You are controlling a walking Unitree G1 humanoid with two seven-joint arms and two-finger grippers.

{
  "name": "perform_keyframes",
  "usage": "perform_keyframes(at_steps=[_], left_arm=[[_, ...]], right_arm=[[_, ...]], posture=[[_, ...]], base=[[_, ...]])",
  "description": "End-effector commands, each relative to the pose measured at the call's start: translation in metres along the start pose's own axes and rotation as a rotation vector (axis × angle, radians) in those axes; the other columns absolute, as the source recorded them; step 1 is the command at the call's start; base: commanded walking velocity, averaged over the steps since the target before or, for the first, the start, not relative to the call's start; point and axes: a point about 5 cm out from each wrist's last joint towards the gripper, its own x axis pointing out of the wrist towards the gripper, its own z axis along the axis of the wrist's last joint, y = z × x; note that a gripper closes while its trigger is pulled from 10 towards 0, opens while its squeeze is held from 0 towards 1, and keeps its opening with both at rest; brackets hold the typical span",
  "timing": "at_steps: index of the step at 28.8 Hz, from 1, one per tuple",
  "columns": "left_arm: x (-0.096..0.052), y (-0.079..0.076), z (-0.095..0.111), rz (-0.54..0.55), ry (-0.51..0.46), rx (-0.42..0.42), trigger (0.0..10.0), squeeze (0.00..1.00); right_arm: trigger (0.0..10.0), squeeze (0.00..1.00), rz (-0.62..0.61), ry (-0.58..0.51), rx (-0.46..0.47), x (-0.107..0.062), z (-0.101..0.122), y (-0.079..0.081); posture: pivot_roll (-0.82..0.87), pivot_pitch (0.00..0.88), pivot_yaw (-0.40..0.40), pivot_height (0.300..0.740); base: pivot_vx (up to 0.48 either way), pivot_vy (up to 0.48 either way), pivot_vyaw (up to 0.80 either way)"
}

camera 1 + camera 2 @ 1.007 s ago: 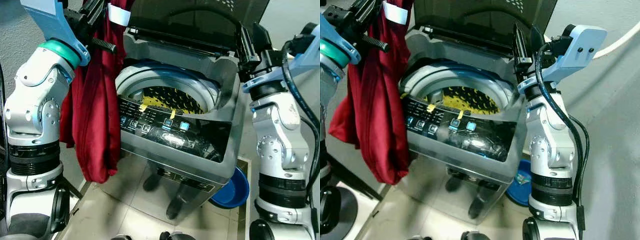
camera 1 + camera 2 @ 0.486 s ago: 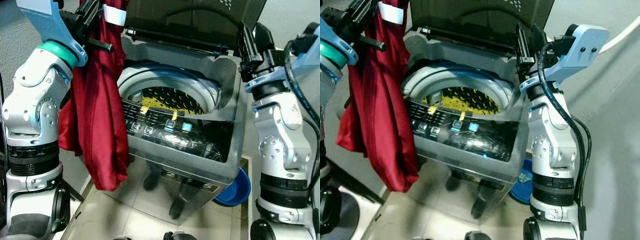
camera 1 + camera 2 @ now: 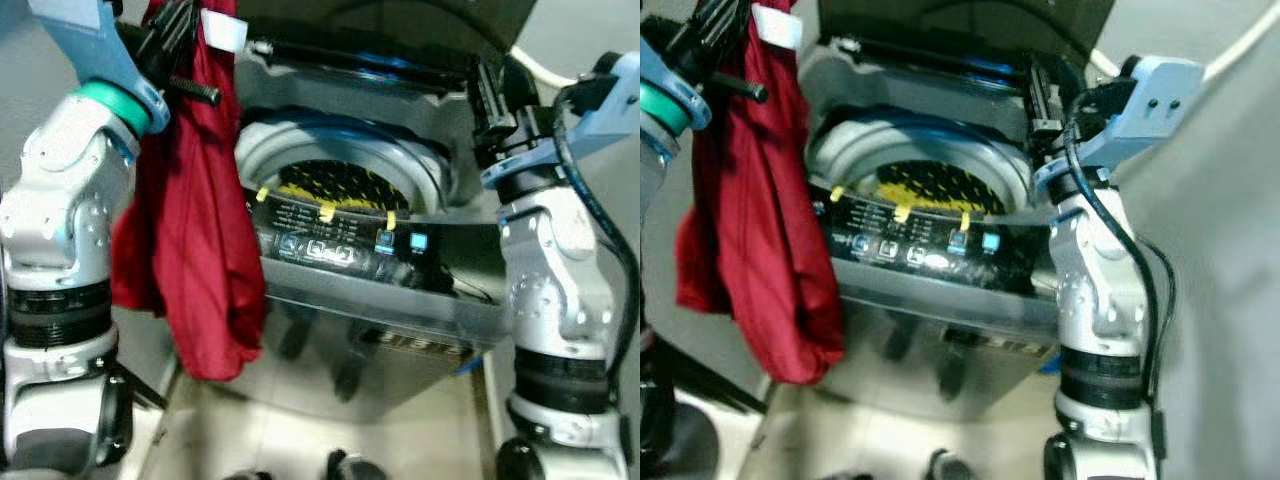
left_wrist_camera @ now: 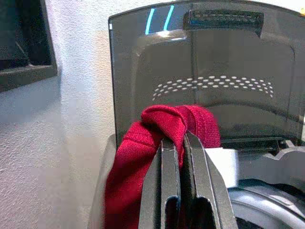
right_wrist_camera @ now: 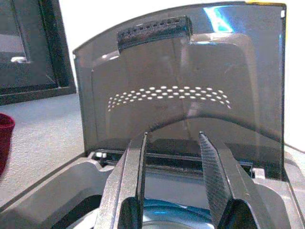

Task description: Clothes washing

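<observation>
A dark red garment (image 3: 195, 230) with a white label (image 3: 222, 30) hangs long and limp at the left side of the grey top-loading washing machine (image 3: 400, 300). My left gripper (image 4: 181, 138) is shut on the garment's bunched top, held high beside the machine's back left corner. The machine's lid (image 5: 181, 86) stands open and upright. Its drum (image 3: 335, 185) shows a yellow and black pattern inside. My right gripper (image 5: 172, 136) is open and holds nothing, raised over the machine's back right corner and facing the lid.
A control panel (image 3: 340, 245) with lit blue buttons runs along the machine's front. A white hose (image 3: 1240, 45) crosses the wall on the right. A bit of blue basin (image 3: 468, 365) lies by the machine's right foot. Pale tiled floor (image 3: 250, 430) is below.
The whole picture has shifted and blurred, so the camera has moved. The garment still hangs from my left gripper, and my right gripper stays open by the lid.
</observation>
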Motion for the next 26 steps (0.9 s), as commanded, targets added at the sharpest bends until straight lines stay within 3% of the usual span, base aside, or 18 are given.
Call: perform_keyframes(at_steps=[1, 22, 25, 26], left_arm=[[-0.0003, 0.0001, 0.0046, -0.004, -0.018, 0.008, 10.0, 0.00], [0.0000, -0.0012, 0.0020, -0.007, -0.001, 0.031, 10.0, 0.00], [0.0008, -0.0016, 0.0022, -0.032, -0.001, 0.046, 10.0, 0.00], [0.0031, -0.0038, 0.0023, -0.089, -0.004, 0.077, 10.0, 0.00]], right_arm=[[10.0, 0.00, -0.012, 0.001, -0.018, -0.0005, 0.0002, -0.0018], [10.0, 0.00, -0.011, -0.007, -0.018, -0.0004, 0.0010, -0.0010], [10.0, 0.00, -0.011, -0.010, -0.019, -0.0004, 0.0015, -0.0009], [10.0, 0.00, -0.011, -0.018, -0.022, 0.0001, 0.0029, -0.0007]], posture=[[0.01, 0.071, 0.025, 0.740], [0.02, 0.074, 0.027, 0.740], [0.02, 0.074, 0.027, 0.740], [0.02, 0.074, 0.027, 0.740]], base=[[0.000, 0.000, 0.00], [0.000, 0.000, 0.00], [0.000, 0.000, 0.00], [0.000, 0.000, 0.00]])
